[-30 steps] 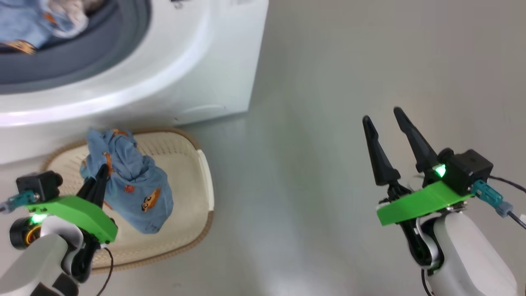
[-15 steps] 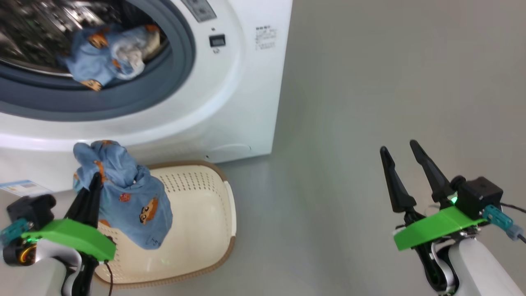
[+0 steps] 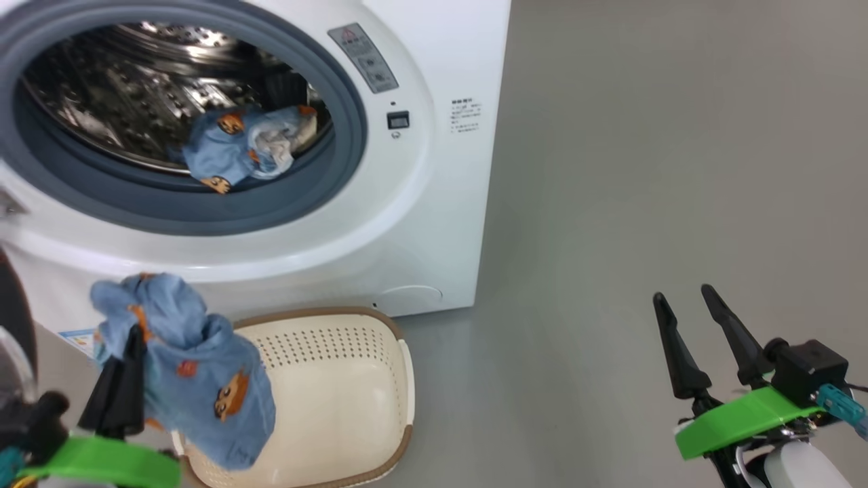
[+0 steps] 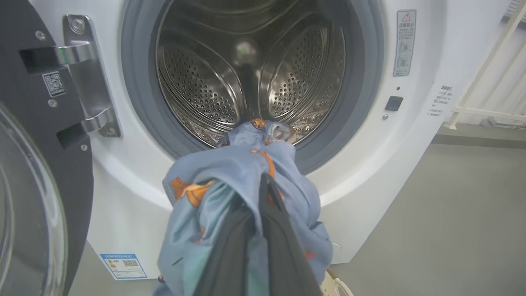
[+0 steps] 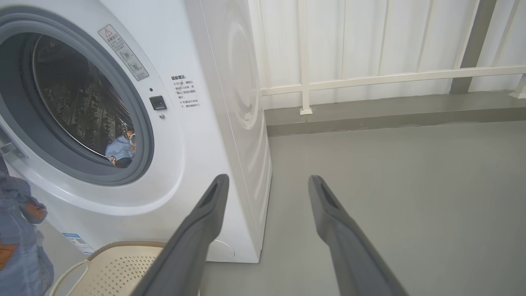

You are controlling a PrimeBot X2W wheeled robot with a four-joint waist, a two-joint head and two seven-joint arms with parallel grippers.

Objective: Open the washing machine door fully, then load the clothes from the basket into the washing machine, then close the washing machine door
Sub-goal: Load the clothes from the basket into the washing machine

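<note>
- The left pincer (image 3: pixel 134 339) is clamped shut on a light blue garment (image 3: pixel 196 379) printed with orange figures. Its fingers point up toward the drum mouth and the cloth drapes over them.
- Just right of that pincer and lower, the cream basket (image 3: pixel 401 379) sits on the floor (image 3: pixel 644 169) at the machine's foot.
- To its left, the washing machine door (image 4: pixel 24 123) stands swung open, with a QR-code tag (image 4: pixel 53 83) on its black rim.
- Beyond its tips is the washing machine (image 3: pixel 434 203), where a second garment (image 3: pixel 237 146) lies at the drum's front lip.
- A blue label (image 4: pixel 122 265) sits low on the front and a warning sticker (image 4: pixel 402 43) with a red triangle beside the opening; the lettering is too small to read.
- Well apart to the right, the right pincer (image 3: pixel 681 295) is spread wide and empty, fingers pointing up.
</note>
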